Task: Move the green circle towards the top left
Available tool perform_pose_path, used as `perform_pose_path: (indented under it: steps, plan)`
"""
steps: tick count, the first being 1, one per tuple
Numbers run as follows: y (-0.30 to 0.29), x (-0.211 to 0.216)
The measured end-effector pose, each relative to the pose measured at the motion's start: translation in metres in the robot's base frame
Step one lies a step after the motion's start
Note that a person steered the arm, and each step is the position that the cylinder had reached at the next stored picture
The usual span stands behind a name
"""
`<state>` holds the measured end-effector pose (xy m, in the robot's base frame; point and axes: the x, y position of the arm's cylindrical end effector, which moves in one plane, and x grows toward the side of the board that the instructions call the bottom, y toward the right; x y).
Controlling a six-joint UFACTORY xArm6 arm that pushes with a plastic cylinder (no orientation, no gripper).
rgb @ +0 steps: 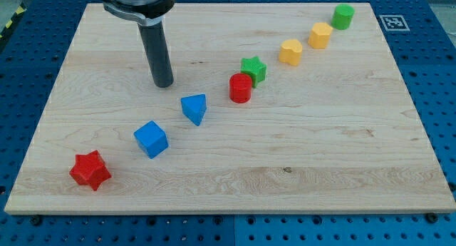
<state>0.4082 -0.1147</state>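
The green circle (pixel 343 16) stands near the view's top right corner of the wooden board (pixel 320 160). My tip (pixel 164 83) rests on the board at the upper left of centre, far to the left of the green circle. It touches no block. The nearest block is the blue triangle (pixel 194 108), just to the lower right of the tip.
A diagonal line of blocks runs from bottom left to top right: red star (pixel 90 170), blue cube (pixel 151 139), blue triangle, red cylinder (pixel 241 88), green star (pixel 254 69), yellow block (pixel 290 52), second yellow block (pixel 320 36). A marker tag (pixel 392 22) lies beyond the board's right corner.
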Motion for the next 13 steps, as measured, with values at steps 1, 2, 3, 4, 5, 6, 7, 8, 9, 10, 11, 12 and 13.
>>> perform_pose_path:
  steps: [1, 2, 3, 4, 5, 6, 7, 8, 9, 10, 11, 12, 13]
  plan:
    - [-0.002, 0.000]
    - [-0.006, 0.000]
    - [0.000, -0.024]
    - [0.032, -0.120]
    - [0.063, -0.192]
    - [0.106, -0.216]
    - [0.116, -0.214]
    - [0.138, -0.214]
    - [0.194, -0.216]
    - [0.271, -0.216]
    - [0.376, -0.216]
    - [0.439, -0.210]
    - [0.428, -0.175]
